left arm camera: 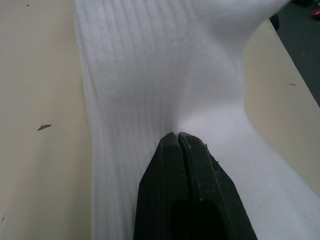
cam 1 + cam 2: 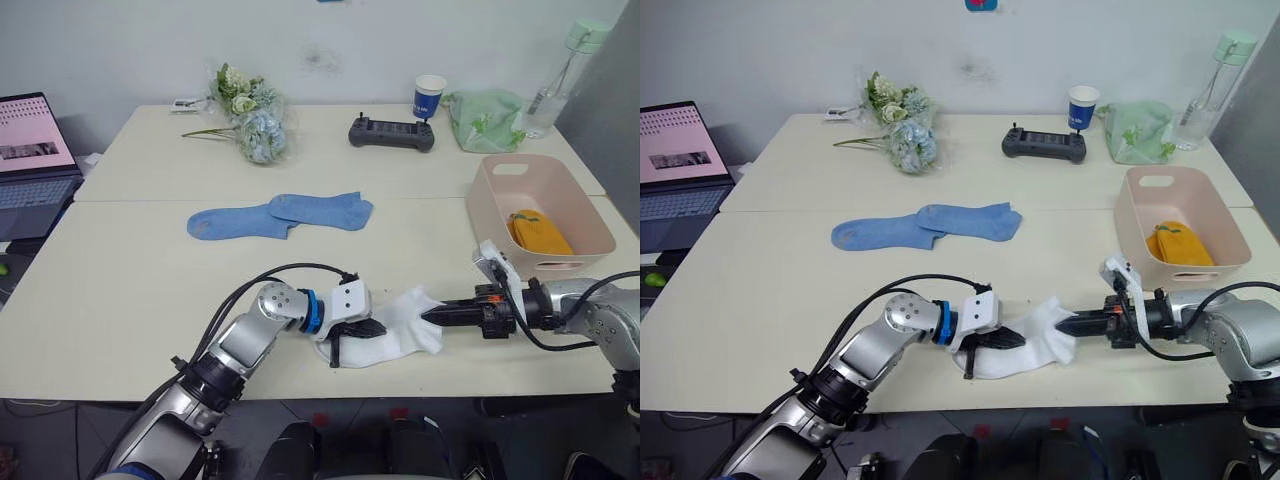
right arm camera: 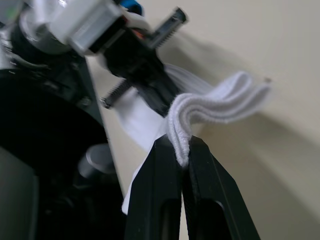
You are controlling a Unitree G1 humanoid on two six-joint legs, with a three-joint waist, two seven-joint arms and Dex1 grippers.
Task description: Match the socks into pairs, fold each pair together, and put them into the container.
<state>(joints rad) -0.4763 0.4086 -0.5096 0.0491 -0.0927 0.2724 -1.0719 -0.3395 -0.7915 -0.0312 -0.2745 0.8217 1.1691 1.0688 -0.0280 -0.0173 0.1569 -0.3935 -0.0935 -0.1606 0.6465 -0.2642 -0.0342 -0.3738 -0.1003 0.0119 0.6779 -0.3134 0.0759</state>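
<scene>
White socks (image 2: 395, 335) lying near front edge of table (image 2: 120, 290), stacked, pinched at right end only. L gripper (image 2: 358, 330) closed tight, pressing down on mid/left part of the fabric, fingers (image 1: 181, 165) pressed together w/ cloth smooth under the tips. R gripper (image 2: 432, 314) clamped on the ribbed cuff edges at right end, layered cuffs squeezed between both fingers (image 3: 197, 165), cuff end lifted a bit off the tabletop.

Two light blue socks (image 2: 280, 215) flat mid-table, overlapping at one end, well apart from both grippers.

Pink container (image 2: 545, 215) at right side of table, just beyond R arm; folded mustard-yellow socks (image 2: 538, 232) inside, toward its near-middle part.

Along far edge: black controller (image 2: 391, 133), blue-and-white paper cup (image 2: 430, 96) just beside it, pale green cloth bag (image 2: 487, 120) next to the cup, clear bottle (image 2: 560, 75) w/ green cap at far right corner. Bunch of pale flowers (image 2: 250, 115) at far left-centre. Open laptop (image 2: 32, 165) off the left end of the table
</scene>
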